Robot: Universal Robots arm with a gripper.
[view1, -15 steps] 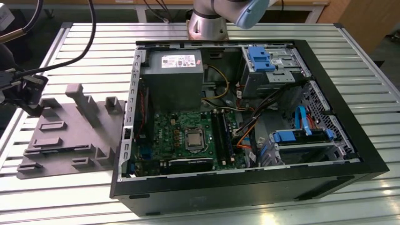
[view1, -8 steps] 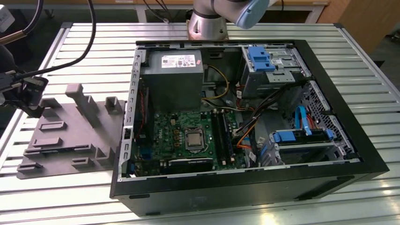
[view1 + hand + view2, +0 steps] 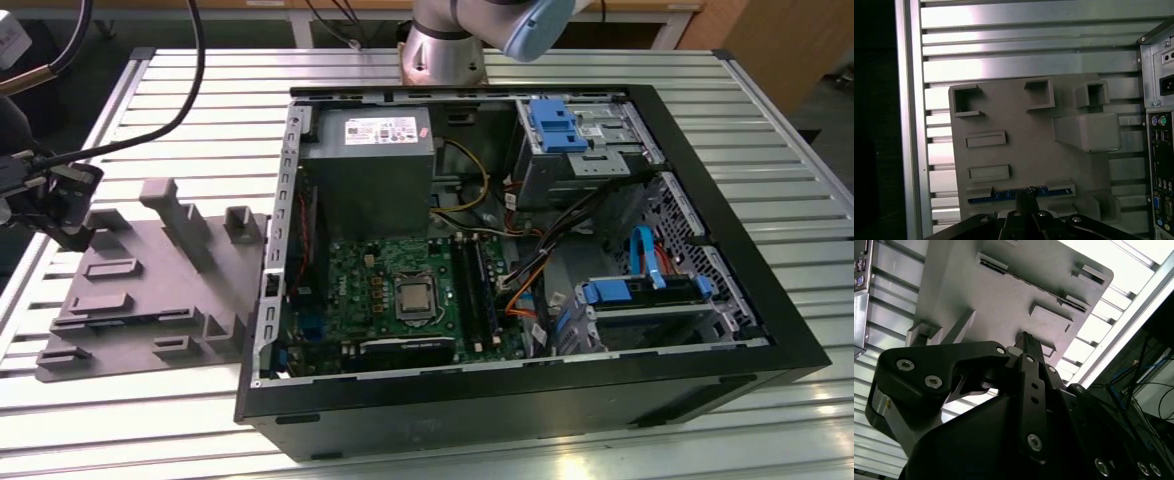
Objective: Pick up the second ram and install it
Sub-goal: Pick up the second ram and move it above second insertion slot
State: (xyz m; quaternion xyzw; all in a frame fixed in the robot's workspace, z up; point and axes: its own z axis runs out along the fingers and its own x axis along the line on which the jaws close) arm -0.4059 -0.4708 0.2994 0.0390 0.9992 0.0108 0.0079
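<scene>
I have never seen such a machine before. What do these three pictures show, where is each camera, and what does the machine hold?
It is one robot arm with a gripper at its end. The exterior view looks from outside at a metal table with an open computer case and a grey holder tray. Both wrist views come from cameras riding on the arm. The gripper is still short of the second ram, a blue stick standing in the tray, not yet lifted.

Arm joint (image 3: 441,52): silver metal cylinder, pale blue cap (image 3: 541,28).
Gripper (image 3: 1026,338): matte black hinged plates, silver screw heads.
Cables (image 3: 200,70): thick, black.
</scene>
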